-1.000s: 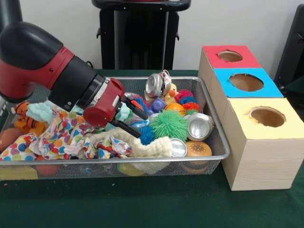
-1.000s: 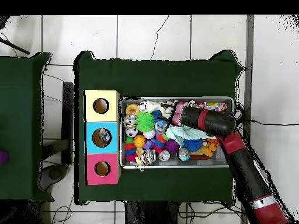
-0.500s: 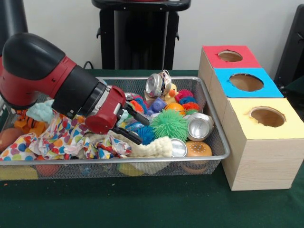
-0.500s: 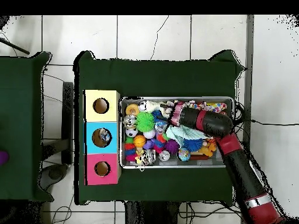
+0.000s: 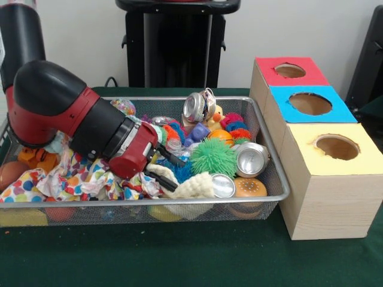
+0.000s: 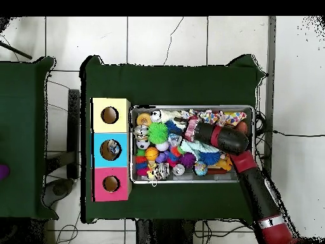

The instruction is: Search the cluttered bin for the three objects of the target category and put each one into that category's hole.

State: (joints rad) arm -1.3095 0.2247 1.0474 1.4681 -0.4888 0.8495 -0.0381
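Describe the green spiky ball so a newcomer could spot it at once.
Start at the wire bin and go to its end beside the yellow box. The green ball sits left of an open silver can; it is the only bright green, bristly thing there.

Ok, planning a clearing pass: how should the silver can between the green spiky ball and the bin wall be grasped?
Grip the silver can across its round side wall, coming down from above. It lies on its side, flat end facing front, between the green spiky ball and the bin wall, so sideways approaches look blocked.
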